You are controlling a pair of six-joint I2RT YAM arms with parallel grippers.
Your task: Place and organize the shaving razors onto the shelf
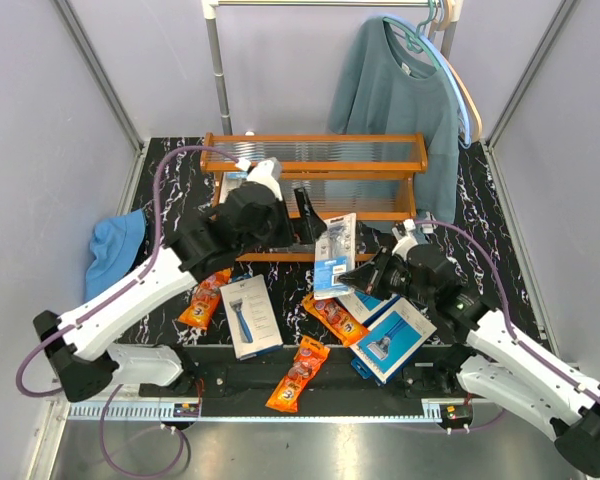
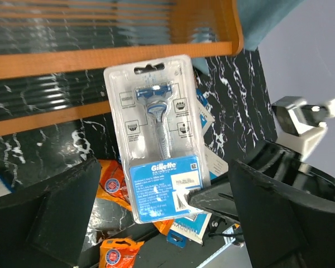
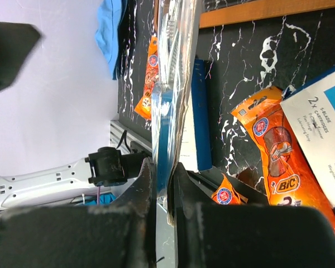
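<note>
At the right gripper (image 3: 163, 167): one blister card (image 3: 170, 84) of the shaving razors was pinched by its printed lower edge, the jaws closed down thin on it.
Card's long axis: it ran away from the right gripper toward the shelf (image 1: 315, 150), hanger-hole end leading, with the razor face turned to the left wrist camera.
Shelf from the right gripper: it stood ahead and a little left, just beyond the card's far end. The card seemed clear of every tier, though the overhead view was too flat to be sure.
Left gripper (image 2: 164, 184): it was spread wide, one finger on either side of the card, and held nothing.
Nearer arm: the left gripper sat closer to the shelf, but only the right had the card, so the placing looked to be the right's.
Shelf contents: a package already stood at the left end below the top tier, while the lowest was partly hidden behind the left arm (image 1: 130, 295).
Below and beside the right gripper: orange bags (image 1: 298, 373) and flat boxes (image 1: 250, 315) lay loose on the table (image 1: 500, 220).
</note>
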